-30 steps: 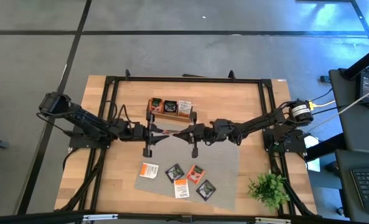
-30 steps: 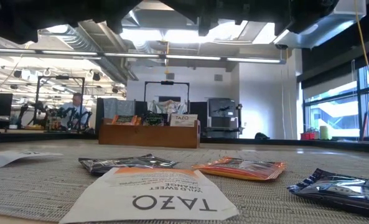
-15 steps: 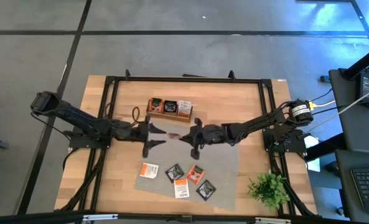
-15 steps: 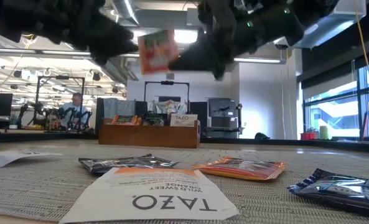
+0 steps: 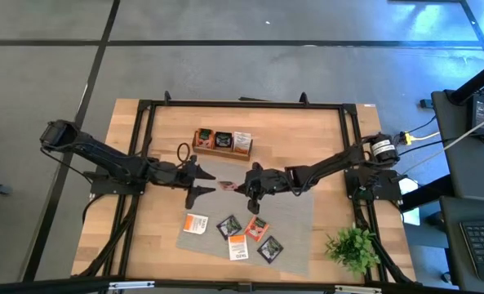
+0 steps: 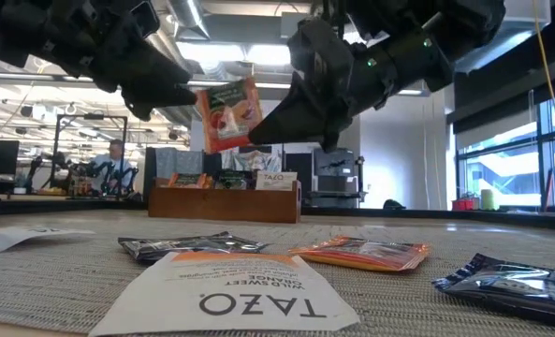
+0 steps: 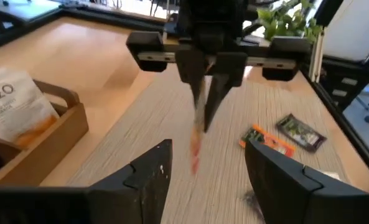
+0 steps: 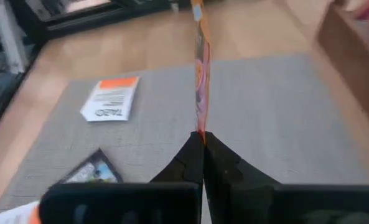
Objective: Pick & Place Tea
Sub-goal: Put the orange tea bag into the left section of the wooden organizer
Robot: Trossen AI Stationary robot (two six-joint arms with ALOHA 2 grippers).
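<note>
Held sachet: an orange tea sachet [image 6: 228,114] hangs in the air above the grey mat [image 5: 295,216], between the two grippers, in front of the wooden tray [image 5: 221,143]
Right gripper [image 5: 247,186]: fingers pressed together on the edge of the sachet, holding it alone
Left gripper [image 5: 201,184]: fingers spread wide, just beside the sachet, holding nothing
Change: a second ago both grippers met at the sachet; now the left one has let go and drawn back a little
Other sachets: five loose sachets [image 5: 233,234] lie on the mat, orange, white and dark; more stand in the tray
Table: light wood table [image 5: 164,147], a green plant [image 5: 353,247] at its corner
Room: a person [image 6: 116,161] sits far behind, among desks
</note>
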